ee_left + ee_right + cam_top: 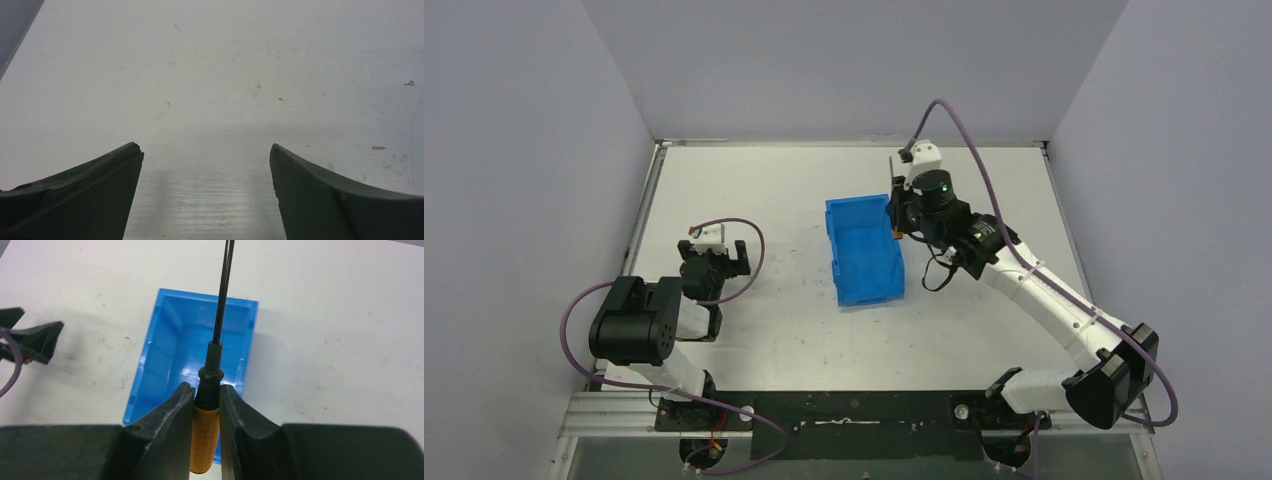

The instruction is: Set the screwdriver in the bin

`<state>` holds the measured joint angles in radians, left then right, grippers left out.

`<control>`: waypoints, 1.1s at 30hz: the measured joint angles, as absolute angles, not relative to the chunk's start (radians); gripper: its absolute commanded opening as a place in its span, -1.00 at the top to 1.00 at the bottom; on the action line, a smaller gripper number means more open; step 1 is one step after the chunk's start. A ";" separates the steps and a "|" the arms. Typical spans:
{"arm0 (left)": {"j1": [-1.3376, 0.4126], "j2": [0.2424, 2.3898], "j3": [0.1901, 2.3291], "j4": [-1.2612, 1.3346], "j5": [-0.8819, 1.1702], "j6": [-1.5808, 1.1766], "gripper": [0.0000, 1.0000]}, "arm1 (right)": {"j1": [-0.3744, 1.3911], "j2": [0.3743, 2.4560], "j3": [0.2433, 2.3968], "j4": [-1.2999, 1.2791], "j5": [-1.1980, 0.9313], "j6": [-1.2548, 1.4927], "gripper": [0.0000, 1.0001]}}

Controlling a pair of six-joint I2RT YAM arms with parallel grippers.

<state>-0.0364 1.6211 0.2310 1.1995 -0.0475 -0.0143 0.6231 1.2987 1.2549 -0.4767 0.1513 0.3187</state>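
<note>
- Right wrist: right pincer point(206, 391) clamps the screwdriver point(205, 432) by its orange handle, shaft pointing out above the blue bin point(148, 371).
- Left wrist: left pincer point(205, 149) gapes wide, empty, over the bench point(210, 70).

Screwdriver point(210, 380): short orange handle with a gridded grip, black collar, slim black shaft. It is clamped at the handle between the two fingers of the right gripper point(206, 390), shaft pointing straight out past the fingertips. It is held off the table; in the wrist view the shaft runs across the bin's opening.

Bin point(864, 255): bright blue rectangular plastic, raised walls, sitting upright and open side up at mid-table, long axis running near to far. In the top view the screwdriver lies over the bin's far right corner.
</note>
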 measured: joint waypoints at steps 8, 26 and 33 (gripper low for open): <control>-0.036 1.621 0.231 1.200 -0.047 -0.014 -0.94 | 0.744 1.541 1.285 -0.443 0.142 0.268 1.00; -0.036 1.621 0.231 1.200 -0.047 -0.014 -0.94 | 0.761 1.895 1.235 -0.427 0.122 0.308 0.57; -0.036 1.621 0.231 1.200 -0.047 -0.014 -0.94 | 0.766 1.898 1.257 -0.433 0.150 0.332 0.11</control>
